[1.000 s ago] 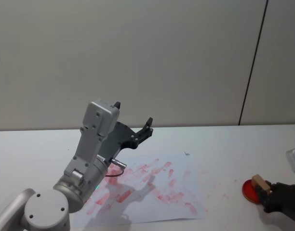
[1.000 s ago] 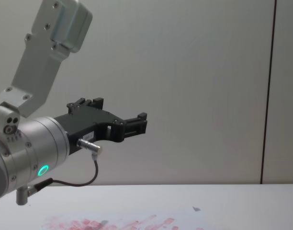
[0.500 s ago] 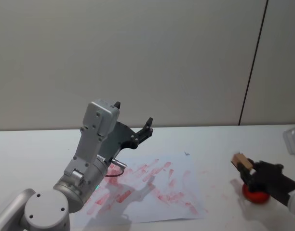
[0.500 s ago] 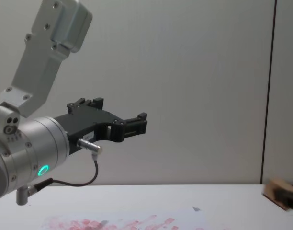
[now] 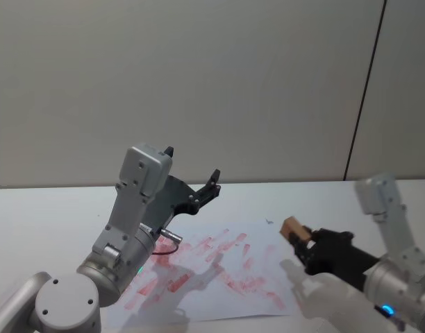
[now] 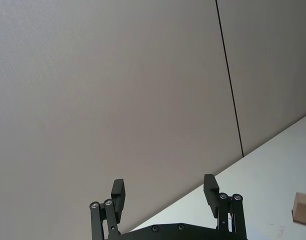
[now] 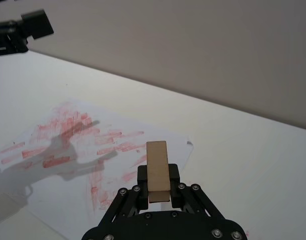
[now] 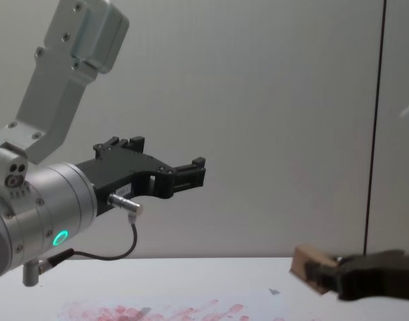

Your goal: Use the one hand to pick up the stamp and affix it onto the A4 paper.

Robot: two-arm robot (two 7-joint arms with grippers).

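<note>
1. My head view looks down and forward onto the table (image 5: 317,198).
2. My chest view looks level across it, from lower.
3. My left wrist view faces up past the left gripper (image 6: 164,186).
4. My right wrist view looks closely past the right gripper (image 7: 158,181) onto the A4 paper (image 7: 120,125), shared with the head view; all four share the stamp (image 7: 158,167).

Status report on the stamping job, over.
Right tool shut on small light-brown wooden stamp, held aloft at right edge of red-smudged white A4 paper. Left tool open, raised above sheet's left side. Nothing between stamp and paper.
</note>
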